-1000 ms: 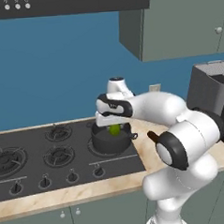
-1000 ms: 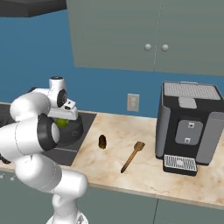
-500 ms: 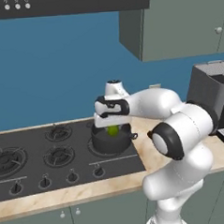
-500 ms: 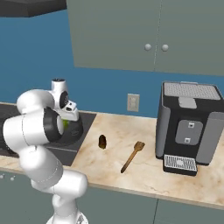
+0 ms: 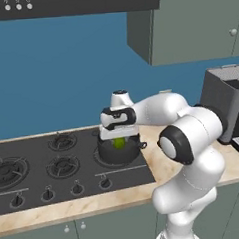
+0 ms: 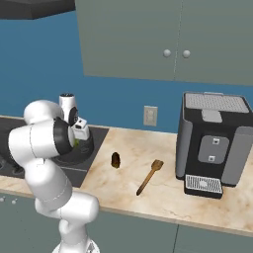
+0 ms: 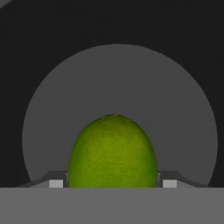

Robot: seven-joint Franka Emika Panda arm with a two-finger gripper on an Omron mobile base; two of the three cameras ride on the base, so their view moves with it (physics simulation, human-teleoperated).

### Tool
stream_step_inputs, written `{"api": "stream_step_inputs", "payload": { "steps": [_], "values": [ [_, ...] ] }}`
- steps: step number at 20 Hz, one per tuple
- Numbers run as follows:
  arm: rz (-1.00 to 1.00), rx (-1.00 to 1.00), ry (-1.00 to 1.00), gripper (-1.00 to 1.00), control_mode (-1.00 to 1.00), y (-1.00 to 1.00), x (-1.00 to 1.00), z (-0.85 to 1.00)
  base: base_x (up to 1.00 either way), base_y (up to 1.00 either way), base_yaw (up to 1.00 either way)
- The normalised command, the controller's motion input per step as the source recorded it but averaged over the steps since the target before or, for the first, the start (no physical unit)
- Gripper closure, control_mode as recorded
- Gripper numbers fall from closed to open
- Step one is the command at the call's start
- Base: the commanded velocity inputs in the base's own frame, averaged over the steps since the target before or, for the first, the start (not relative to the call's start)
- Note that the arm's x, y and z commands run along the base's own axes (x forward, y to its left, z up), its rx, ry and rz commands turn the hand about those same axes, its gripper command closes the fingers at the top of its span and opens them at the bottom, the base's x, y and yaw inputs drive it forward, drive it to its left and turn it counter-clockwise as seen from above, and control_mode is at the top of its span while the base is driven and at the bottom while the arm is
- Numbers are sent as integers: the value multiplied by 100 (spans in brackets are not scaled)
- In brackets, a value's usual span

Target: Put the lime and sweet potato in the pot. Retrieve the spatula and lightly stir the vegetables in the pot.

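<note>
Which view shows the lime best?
Hand view: the lime sits large and centered between the fingertips of the claw, above the pot floor. In the left base view it is a small green patch under the hand. In the right base view the arm mostly hides it.

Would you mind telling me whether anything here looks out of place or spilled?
Nothing stands out. The lime sits between the fingers above the pot; the sweet potato and spatula lie apart on the counter, nothing spilled or damaged.
</note>
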Motion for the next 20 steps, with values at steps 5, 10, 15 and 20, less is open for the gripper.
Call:
{"api": "stream_step_inputs", "payload": {
  "steps": [5, 10, 15, 20],
  "values": [
    [0, 0, 0, 100, -100, 5, 23, 0, 0, 0, 0],
    [0, 0, 0, 100, -100, 0, 2, 0, 0, 0, 0],
    [0, 0, 0, -100, -100, 0, 0, 0, 0, 0, 0],
    [0, 0, 0, -100, -100, 0, 0, 0, 0, 0, 0]
  ]
}}
